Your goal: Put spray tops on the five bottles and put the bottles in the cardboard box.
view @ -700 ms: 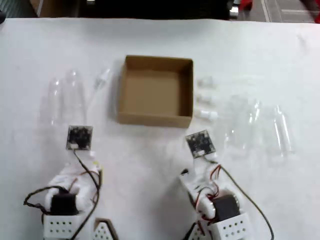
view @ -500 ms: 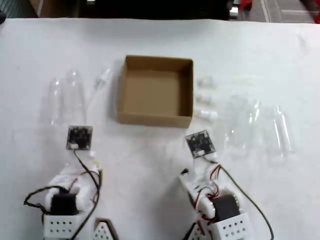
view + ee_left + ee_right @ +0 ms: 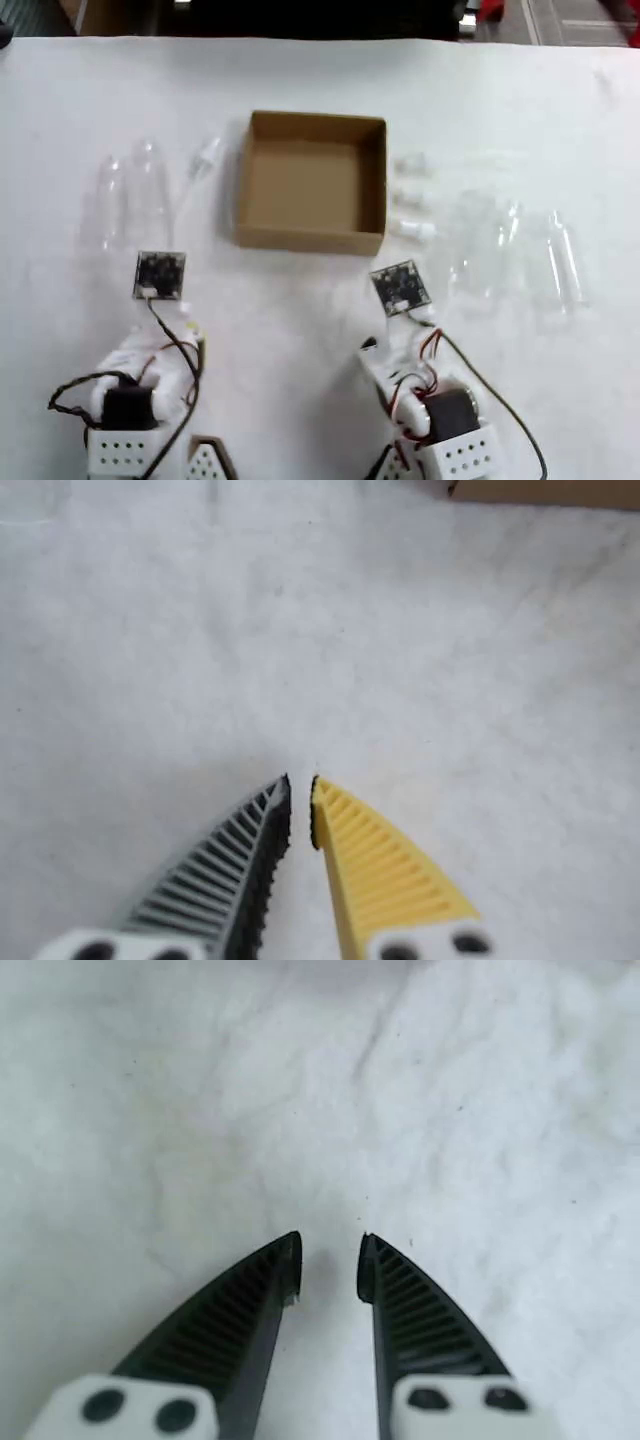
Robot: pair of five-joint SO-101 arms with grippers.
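We see the white table (image 3: 300, 70) brightly and evenly lit, washing out the clear bottles (image 3: 148, 185); shadows are faint, and the room along the upper edge is dark

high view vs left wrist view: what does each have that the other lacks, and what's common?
High view adds: the whole cardboard box, open and empty; clear bottles on one side of it and more on the other; loose spray tops; left arm; right arm. Left wrist view adds: left gripper, grey and yellow fingers nearly touching, holding nothing. Both: white table, part of the box.
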